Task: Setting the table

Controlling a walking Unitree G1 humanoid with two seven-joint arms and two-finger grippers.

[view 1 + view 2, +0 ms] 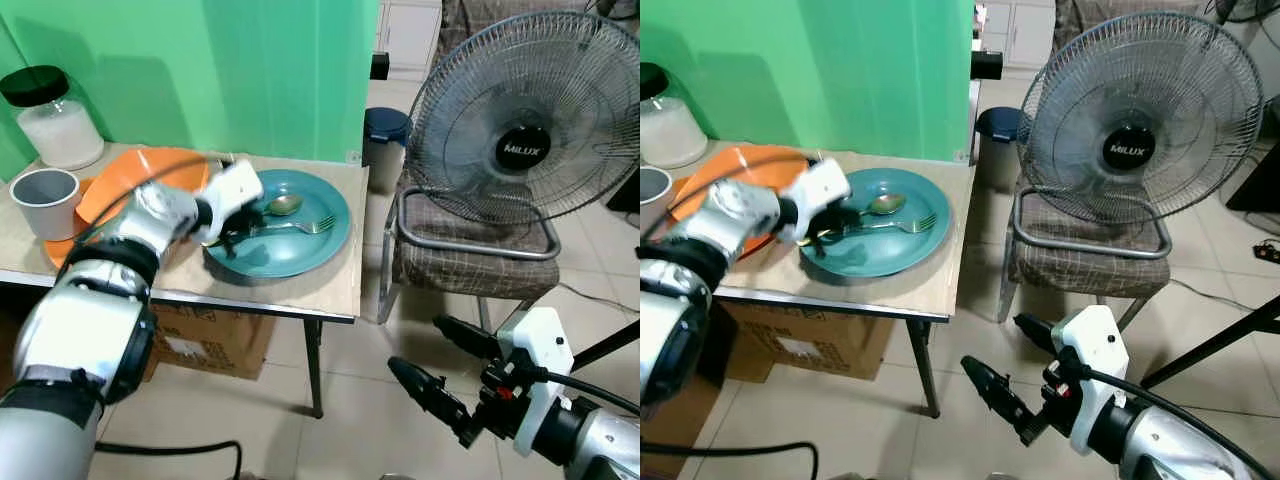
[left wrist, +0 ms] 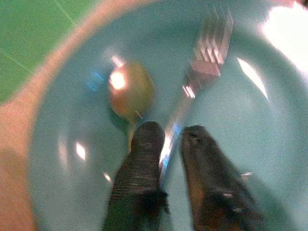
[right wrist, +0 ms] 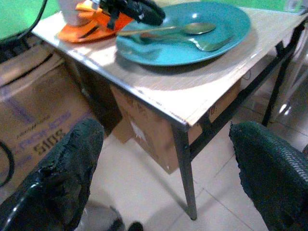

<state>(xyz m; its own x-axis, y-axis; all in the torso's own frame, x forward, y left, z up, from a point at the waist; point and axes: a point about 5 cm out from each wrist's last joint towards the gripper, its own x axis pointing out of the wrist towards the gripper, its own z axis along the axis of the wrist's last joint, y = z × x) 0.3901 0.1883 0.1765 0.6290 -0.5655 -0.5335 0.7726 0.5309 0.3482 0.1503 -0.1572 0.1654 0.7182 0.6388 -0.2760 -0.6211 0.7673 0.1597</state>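
The left claw [image 1: 232, 238] reaches over the teal plate [image 1: 320, 250], which lies on the bench [image 1: 330, 290] close to its front right corner. The left wrist view shows what the head views blur — the two black fingers [image 2: 139, 178] set narrow, one on each side of the fork [image 2: 204, 62] handle and above it, with the spoon [image 2: 130, 91] lying just beside, bowl up, on the plate's floor. From the head, fork and spoon lie side by side across the plate, tines and bowl pointing toward the bench's right edge.

Behind the plate to the left sits an orange plate [image 1: 120, 180], with a grey cup [image 1: 44, 200] resting on its near left part and a black-lidded jar [image 1: 55, 120] against the green wall.

The right claw [image 1: 450, 375] hangs over the tiled floor, right of the bench — its fingers spread wide, holding nothing. Its wrist view looks down past the bench's metal leg [image 3: 185, 173] and shows a cardboard box [image 3: 38, 125] under the top. To the right, a chair [image 1: 470, 250] carrying a standing fan [image 1: 525, 110] stands near the bench's right edge, leaving a strip of floor between.
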